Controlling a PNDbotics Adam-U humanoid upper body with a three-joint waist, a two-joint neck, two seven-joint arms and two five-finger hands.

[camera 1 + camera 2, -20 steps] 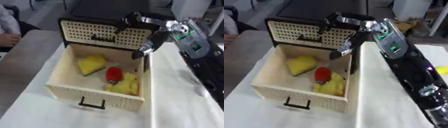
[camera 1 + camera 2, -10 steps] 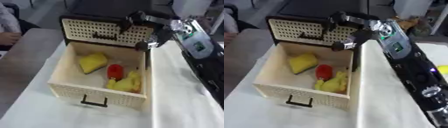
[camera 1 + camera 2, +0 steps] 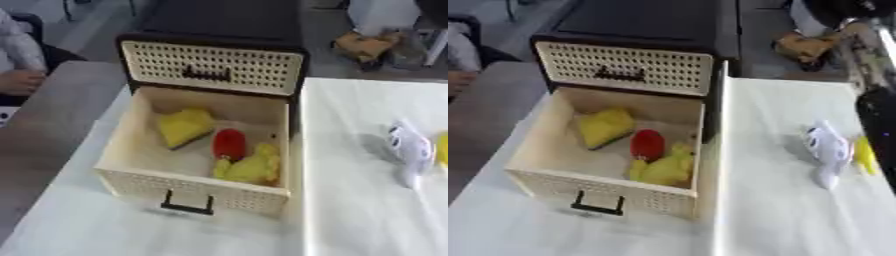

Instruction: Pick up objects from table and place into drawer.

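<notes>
On the white table (image 3: 367, 210), left of centre: open drawer (image 3: 131, 145), pulled out of a dark cabinet (image 3: 219, 20), black handle (image 3: 186, 204) on the perforated front. Inside: yellow wedge (image 3: 184, 126) at rear left, red object (image 3: 229, 144) in the middle, touching a yellow lumpy object (image 3: 251, 166) at front right. Well apart to the right, on the cloth: white toy (image 3: 828, 151), a yellow item (image 3: 864, 155) just beside it. Right arm (image 3: 868, 55) at the right edge only; right hand blurred and only partly in view, left hand out of view, finger state not shown.
</notes>
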